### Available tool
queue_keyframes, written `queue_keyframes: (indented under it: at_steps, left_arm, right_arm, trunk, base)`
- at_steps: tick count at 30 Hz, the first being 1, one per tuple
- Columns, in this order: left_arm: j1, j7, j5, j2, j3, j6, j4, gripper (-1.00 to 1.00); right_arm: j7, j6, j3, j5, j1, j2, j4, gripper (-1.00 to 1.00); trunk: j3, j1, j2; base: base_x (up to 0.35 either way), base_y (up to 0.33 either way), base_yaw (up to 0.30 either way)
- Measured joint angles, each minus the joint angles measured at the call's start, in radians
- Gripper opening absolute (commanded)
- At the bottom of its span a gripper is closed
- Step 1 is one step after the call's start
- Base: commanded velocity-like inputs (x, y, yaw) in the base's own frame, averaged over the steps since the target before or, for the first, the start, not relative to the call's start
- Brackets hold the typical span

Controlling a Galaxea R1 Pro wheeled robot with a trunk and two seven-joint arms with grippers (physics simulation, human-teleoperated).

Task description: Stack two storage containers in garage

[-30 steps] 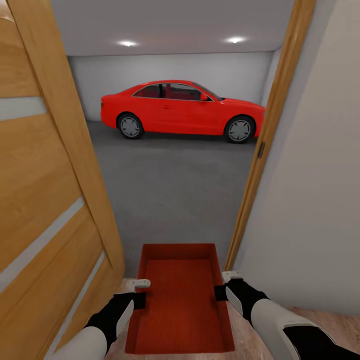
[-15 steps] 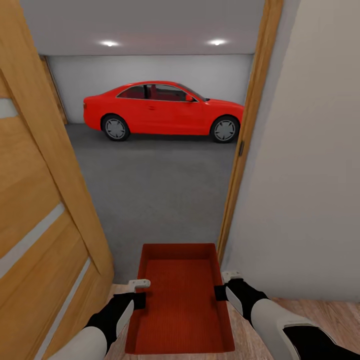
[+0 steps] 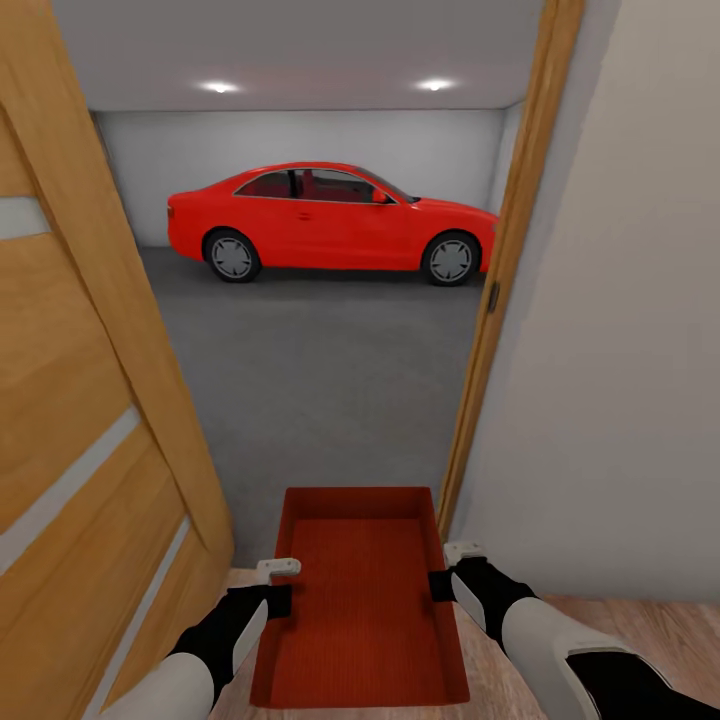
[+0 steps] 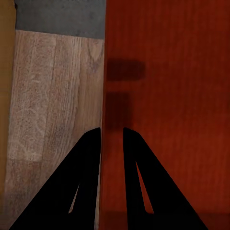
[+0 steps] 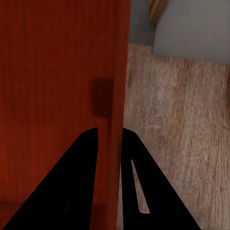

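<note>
I carry one red-orange storage container (image 3: 360,590) low in front of me, held level between both arms. My left gripper (image 3: 281,588) is shut on its left wall, and my right gripper (image 3: 446,570) is shut on its right wall. The left wrist view has the two dark fingers (image 4: 91,158) straddling the container wall (image 4: 103,96), one inside and one outside. Likewise the right gripper (image 5: 109,139) pinches the other wall (image 5: 122,72). Ahead, through the doorway, lies the garage with its dark grey concrete floor (image 3: 320,380).
An open wooden panelled door (image 3: 70,400) stands close on my left. The wooden door frame (image 3: 500,290) and a cream wall (image 3: 620,350) stand close on my right. A red car (image 3: 330,220) is parked at the far white wall. Light wood planks (image 3: 640,630) lie under me.
The whole view has shifted slightly, with the right door frame now a little farther right. The container and both grippers keep the same place in front of me.
</note>
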Motion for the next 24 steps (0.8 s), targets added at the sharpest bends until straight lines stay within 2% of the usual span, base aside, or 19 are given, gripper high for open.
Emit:
queue_keyframes:
  at_steps: [8, 17, 24]
  left_arm:
    - [0.001, 0.0, 0.0, 0.0, 0.0, -0.001, 0.0, -1.0]
    - [0.0, -0.001, 0.0, 0.0, 0.0, -0.001, 0.0, -1.0]
    - [0.0, 0.0, 0.0, 0.0, 0.0, -0.001, 0.0, -1.0]
  right_arm:
    - [0.0, 0.0, 0.001, 0.0, 0.0, 0.0, 0.0, -1.0]
    - [-0.001, 0.0, 0.0, 0.0, 0.0, 0.0, -0.001, -1.0]
    - [0.0, 0.0, 0.0, 0.0, 0.0, 0.0, 0.0, -1.0]
  trunk:
    - [0.0, 0.0, 0.0]
    - [0.0, 0.0, 0.0]
    - [0.0, 0.0, 0.0]
  base:
    - [0.0, 0.05, 0.0]
    - [0.0, 0.158, 0.0]
    - [0.0, 0.032, 0.0]
